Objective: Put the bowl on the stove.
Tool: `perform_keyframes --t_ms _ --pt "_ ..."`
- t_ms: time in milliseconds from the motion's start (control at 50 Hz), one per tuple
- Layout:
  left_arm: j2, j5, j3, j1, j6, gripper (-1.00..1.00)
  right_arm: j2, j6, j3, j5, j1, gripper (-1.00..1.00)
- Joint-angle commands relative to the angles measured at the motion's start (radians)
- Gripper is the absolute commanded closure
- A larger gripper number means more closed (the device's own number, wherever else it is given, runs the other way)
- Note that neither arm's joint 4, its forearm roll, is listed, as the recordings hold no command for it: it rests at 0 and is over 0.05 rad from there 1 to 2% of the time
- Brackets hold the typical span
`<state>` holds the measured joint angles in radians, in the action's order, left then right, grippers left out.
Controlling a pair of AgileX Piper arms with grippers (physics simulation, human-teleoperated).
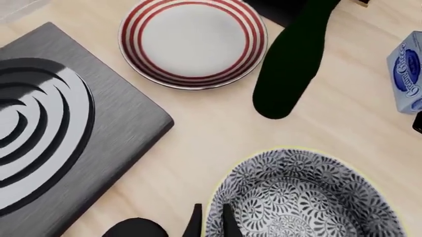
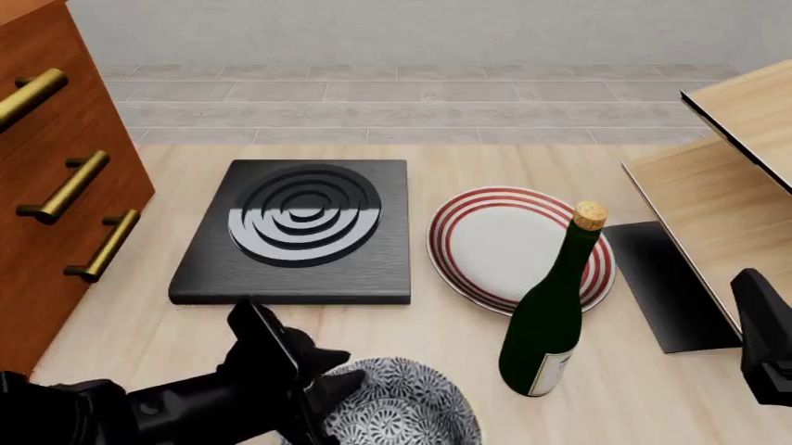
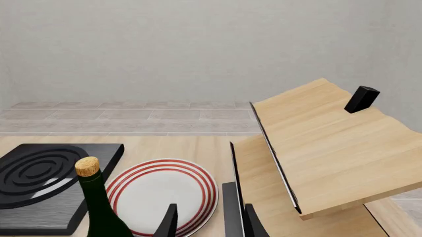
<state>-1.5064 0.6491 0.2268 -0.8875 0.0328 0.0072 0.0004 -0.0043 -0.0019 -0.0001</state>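
A: Bowl (image 2: 409, 408) at the near edge of the table (image 2: 421, 324), close in front of the stove (image 2: 297, 232) and apart from it, left of the wine bottle (image 2: 551, 315).

B: Handling?

A: Probably stiff glazed ceramic; likely heavy for its width, slick, and prone to chipping if dropped. Deep wall, pale rim. Best taken at the rim, one finger inside and one outside, on the side facing the left arm.

B: Left gripper (image 1: 211, 222)?

A: Right at that rim. In the left wrist view, two dark fingertips (image 1: 228, 224) straddling the bowl's edge with only a narrow gap between them. Closed on the wall or just short of it: cannot tell; contact itself hidden at the frame's edge.

B: Right gripper (image 3: 207, 219)?

A: Off to the right, well apart from the bowl. Fingers parted moderately, nothing between them.

B: Surroundings?

A: Red-ringed plate (image 2: 520, 246) just right of the stove, bottle standing at the plate's near edge. A blue carton (image 1: 405, 71) beyond the bottle in the left wrist view. Wooden drawers (image 2: 62, 176) far left, slanted wooden shelf (image 3: 323, 148) far right.

B: Risk?

A: Judging by the layout, a rim pinch on a slick wall could let the bowl swing or slip during the lift toward the burner.
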Motion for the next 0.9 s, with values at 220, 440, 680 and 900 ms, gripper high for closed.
perform_keyframes --t_ms 220,440,680,900 --pt "0.504 -0.225 -0.082 0.085 0.041 1.0 0.0 0.0 0.0 0.0 0.0 -1.0" --pt "0.855 -0.53 -0.005 0.153 0.058 1.0 0.0 0.0 0.0 0.0 0.0 -1.0" --pt "0.836 -0.514 0.067 0.301 0.21 1.0 0.0 0.0 0.0 0.0 0.0 -1.0" --pt "0.735 -0.422 0.097 0.402 0.326 1.0 0.0 0.0 0.0 0.0 0.0 -1.0"
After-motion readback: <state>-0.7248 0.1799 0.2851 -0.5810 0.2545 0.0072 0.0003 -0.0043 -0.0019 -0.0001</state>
